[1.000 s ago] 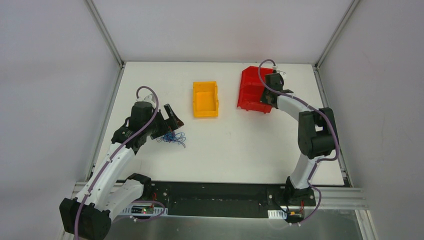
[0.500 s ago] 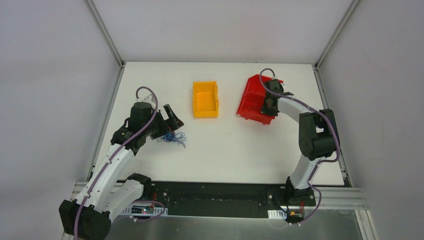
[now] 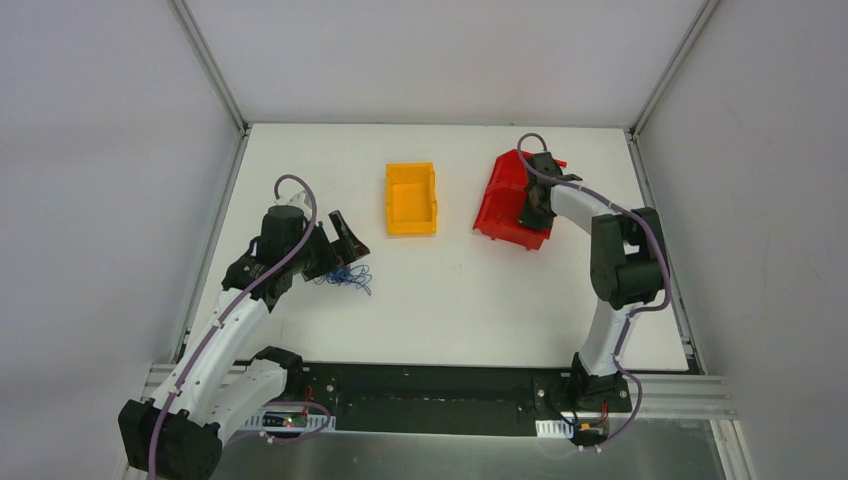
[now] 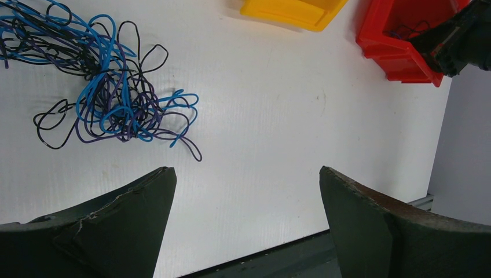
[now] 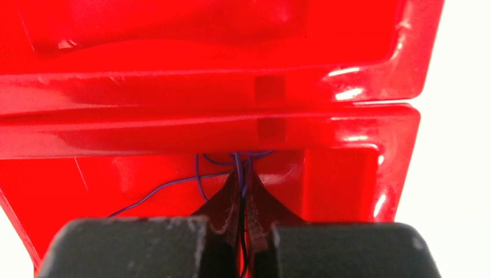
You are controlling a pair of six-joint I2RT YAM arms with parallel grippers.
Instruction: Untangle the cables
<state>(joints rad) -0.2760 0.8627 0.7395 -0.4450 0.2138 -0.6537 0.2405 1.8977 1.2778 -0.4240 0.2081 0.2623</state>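
Note:
A tangle of thin blue, black and purple cables (image 4: 104, 87) lies on the white table at the left (image 3: 345, 275). My left gripper (image 4: 243, 197) is open and empty, just beside the tangle (image 3: 340, 245). My right gripper (image 5: 242, 174) is shut on a thin purple cable (image 5: 173, 186) inside the red bin (image 5: 231, 81). In the top view the right gripper (image 3: 530, 205) sits over the tilted red bin (image 3: 500, 200).
A yellow bin (image 3: 411, 198) stands at the back middle of the table; its edge shows in the left wrist view (image 4: 289, 13). The red bin (image 4: 399, 40) also shows there at the upper right. The table's near edge (image 4: 278, 252) runs below my left fingers.
The right gripper and the red bin have shifted slightly; the bin tilted and turned from a second ago. The left arm has barely moved.

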